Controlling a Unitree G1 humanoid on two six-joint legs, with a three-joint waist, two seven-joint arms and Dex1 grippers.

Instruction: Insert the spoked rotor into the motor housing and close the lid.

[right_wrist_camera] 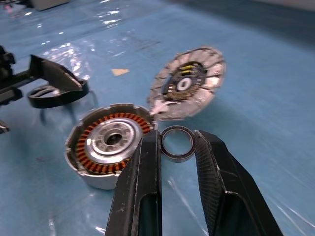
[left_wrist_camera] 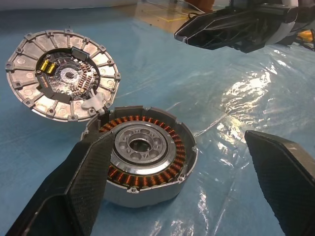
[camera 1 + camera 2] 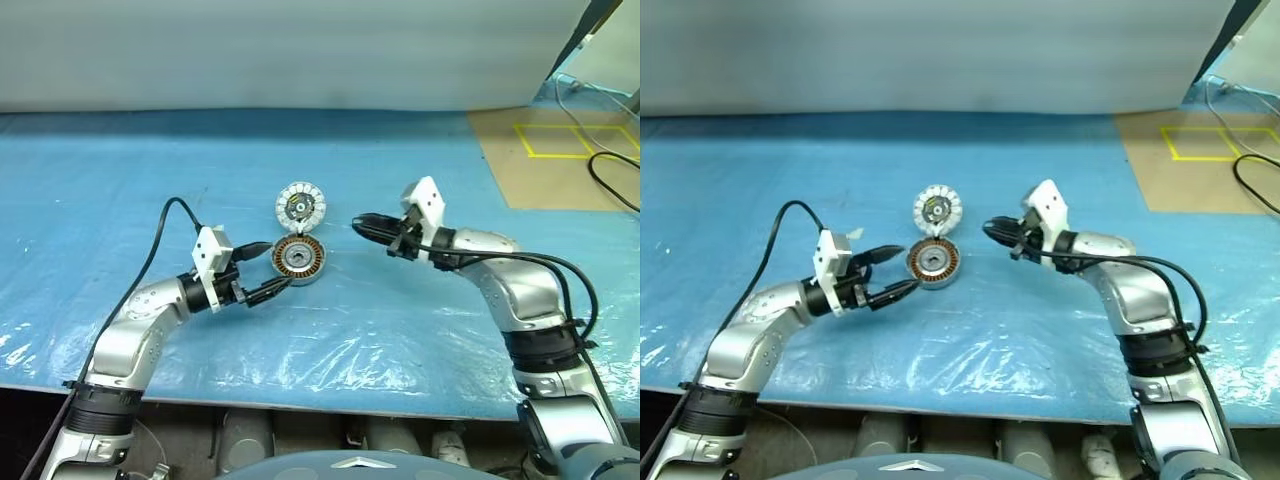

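While your right gripper (image 1: 177, 143) pinches the rotor (image 1: 177, 143) at its fingertips, ring held nearly on edge, the housing (image 3: 297, 259) sits on the blue sheet (image 3: 420, 320) just below and to the robot's left of it. That is the relation your next move turns on: the rotor must travel a little leftward and down, and tip flat so its axis lines up with the silver hub (image 2: 141, 144) inside the copper windings.

Your left gripper (image 3: 264, 270) is spread wide, one finger (image 2: 81, 184) up in the air, clear of the housing's near wall, the other well clear on the open side. It holds nothing. It is nearer the housing; the right is nearer only by what it carries.

The lid (image 3: 300, 206) lies open just beyond the housing, toothed face up, its rim meeting the housing's far edge. Whether a hinge joins them, you cannot tell.

Count: one rotor, one housing, one lid, two grippers.

Judgement: rotor not yet seated, lid not yet closed.
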